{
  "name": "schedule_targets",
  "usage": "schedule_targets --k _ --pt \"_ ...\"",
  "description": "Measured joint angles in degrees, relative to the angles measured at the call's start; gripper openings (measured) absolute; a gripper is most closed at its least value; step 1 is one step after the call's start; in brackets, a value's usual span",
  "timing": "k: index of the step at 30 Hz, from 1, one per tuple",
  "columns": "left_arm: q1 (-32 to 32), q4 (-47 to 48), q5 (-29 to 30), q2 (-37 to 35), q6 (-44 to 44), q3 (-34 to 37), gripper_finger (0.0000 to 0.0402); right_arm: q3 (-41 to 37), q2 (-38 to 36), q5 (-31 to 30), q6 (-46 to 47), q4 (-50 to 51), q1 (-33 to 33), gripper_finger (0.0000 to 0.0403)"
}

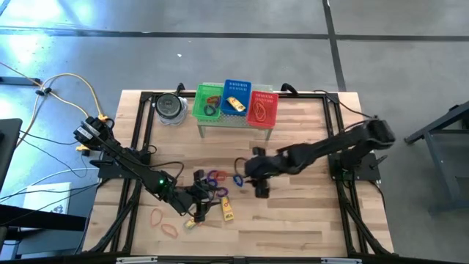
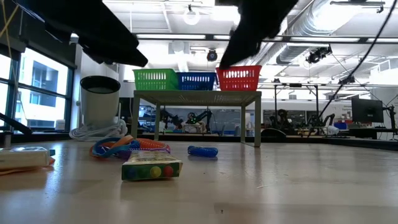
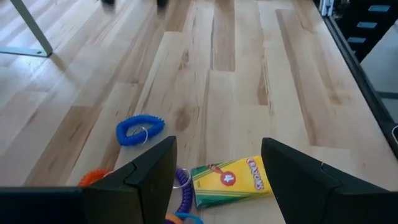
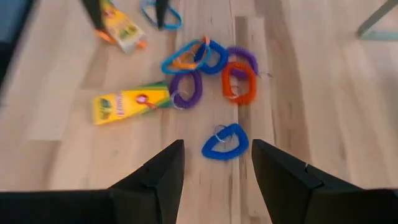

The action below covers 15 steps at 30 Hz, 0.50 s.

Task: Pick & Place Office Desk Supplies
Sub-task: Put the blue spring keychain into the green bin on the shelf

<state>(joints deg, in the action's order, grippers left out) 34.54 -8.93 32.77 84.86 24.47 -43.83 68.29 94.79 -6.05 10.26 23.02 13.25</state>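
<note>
Loose supplies lie mid-table: a cluster of purple, blue and orange coil loops (image 1: 213, 177) (image 4: 211, 62), a lone blue coil (image 1: 238, 178) (image 4: 225, 142), a yellow crayon box (image 1: 228, 210) (image 3: 230, 180), a second yellow box (image 1: 192, 222) and two orange band loops (image 1: 163, 222). My left gripper (image 1: 201, 202) (image 3: 217, 146) is open and hovers beside the crayon box, which shows between its fingers in the left wrist view. My right gripper (image 1: 258, 183) (image 4: 217, 146) is open, just right of the lone blue coil. More supplies sit in the baskets.
Green (image 1: 208, 103), blue (image 1: 236, 96) and red (image 1: 263, 107) mesh baskets stand in a row on a small raised table (image 2: 196, 94) at the far edge. A round grey tin (image 1: 170, 107) sits left of them. Bare wood lies toward the near and right edges.
</note>
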Motion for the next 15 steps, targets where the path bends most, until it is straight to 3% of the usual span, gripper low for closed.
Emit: schedule_targets --k 7,15 --pt "0.2 1.4 -0.1 0.0 1.4 0.0 0.0227 0.0 12.0 -3.9 0.8 -6.8 -0.9 0.0176" --pt "0.3 1.8 -0.1 0.0 3.0 0.0 0.0227 0.0 15.4 -6.9 6.2 -7.4 -2.5 0.0176"
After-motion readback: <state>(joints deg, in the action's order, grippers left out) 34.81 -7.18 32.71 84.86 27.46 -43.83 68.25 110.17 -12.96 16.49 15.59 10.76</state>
